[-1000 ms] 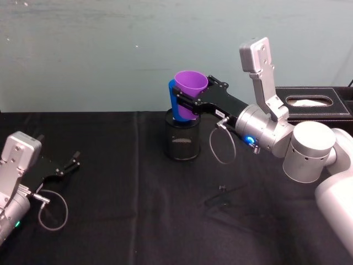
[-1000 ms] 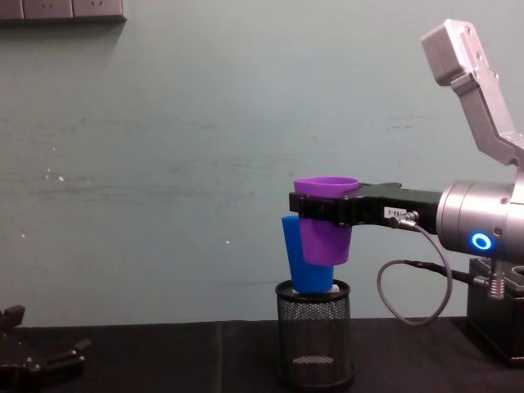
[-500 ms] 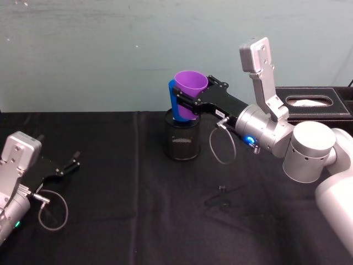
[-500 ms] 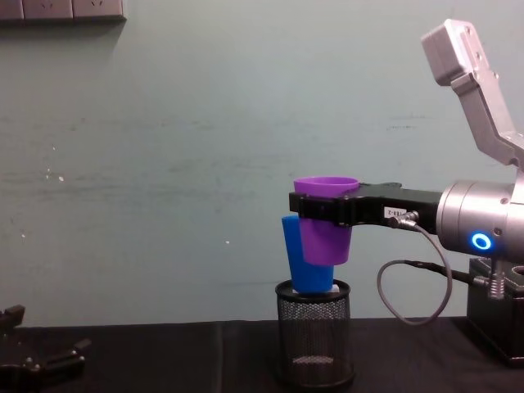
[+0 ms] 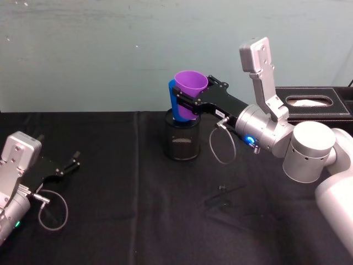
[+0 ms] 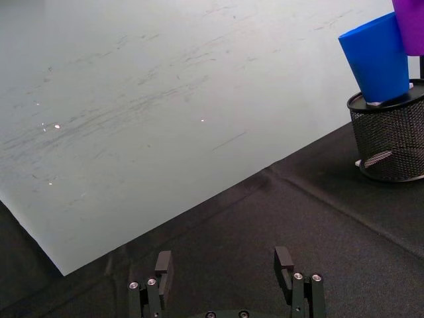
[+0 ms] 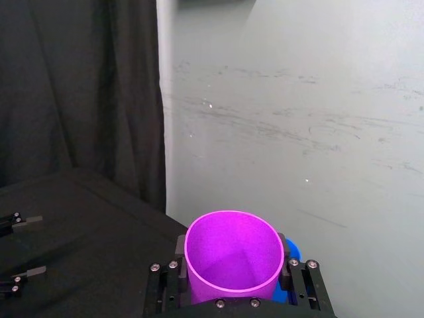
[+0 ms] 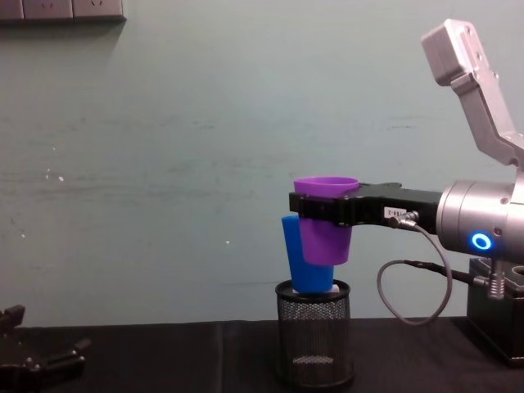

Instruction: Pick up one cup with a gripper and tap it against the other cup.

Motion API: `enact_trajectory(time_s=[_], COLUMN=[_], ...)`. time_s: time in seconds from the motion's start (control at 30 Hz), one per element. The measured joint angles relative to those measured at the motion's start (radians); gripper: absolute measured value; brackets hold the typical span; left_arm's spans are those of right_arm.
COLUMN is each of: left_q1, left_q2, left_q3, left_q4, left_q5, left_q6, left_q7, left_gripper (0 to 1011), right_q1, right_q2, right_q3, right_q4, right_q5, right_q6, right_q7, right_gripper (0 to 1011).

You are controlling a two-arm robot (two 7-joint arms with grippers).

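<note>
Head, chest and wrist views, read left to right. At far left I had the left gripper (image 5: 74,160) parked low over the black tablecloth (image 5: 138,210), its fingers (image 6: 163,260) spread apart with nothing between them. Near the middle, at the back of the table, stood the mesh pen holder (image 5: 182,141). The blue cup (image 8: 296,262) stood on top of it, about upright.

Just to its right the purple cup (image 8: 326,237) hung upright in the air above the holder, its mouth up. It was clamped just below the rim by the right gripper (image 5: 194,99), one finger (image 7: 293,281) on each side of the cup. The two cups lay side against side. I could not tell from these views whether they truly touched or were only just apart. The right arm reached in from the right, past a dark tissue box (image 5: 314,102).

I judged the main hazard to be the blue cup's loose footing. A firm sideways push could knock it off the top of the holder, or tip the light holder over. The second was the purple cup's smooth, tapered wall, which might slide down through the fingers on impact.
</note>
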Motion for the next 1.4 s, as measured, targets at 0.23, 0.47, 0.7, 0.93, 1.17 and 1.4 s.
enact_trajectory(time_s=[0.23,0.47,0.7,0.93,1.17,1.4], left_q1=[0.000,0.000,0.000,0.000,0.000,0.000], left_q2=[0.000,0.000,0.000,0.000,0.000,0.000], left_q3=[0.000,0.000,0.000,0.000,0.000,0.000], left_q4=[0.000,0.000,0.000,0.000,0.000,0.000], left_q5=[0.000,0.000,0.000,0.000,0.000,0.000], left_q6=[0.000,0.000,0.000,0.000,0.000,0.000], left_q7=[0.000,0.000,0.000,0.000,0.000,0.000], left_gripper=[1000,1000,1000,1000,1000,1000], right_q1=[0.000,0.000,0.000,0.000,0.000,0.000], right_q2=[0.000,0.000,0.000,0.000,0.000,0.000], right_q3=[0.000,0.000,0.000,0.000,0.000,0.000], right_q4=[0.000,0.000,0.000,0.000,0.000,0.000], right_q5=[0.000,0.000,0.000,0.000,0.000,0.000], right_q6=[0.000,0.000,0.000,0.000,0.000,0.000], right_q7=[0.000,0.000,0.000,0.000,0.000,0.000], right_gripper=[741,741,741,741,741,741])
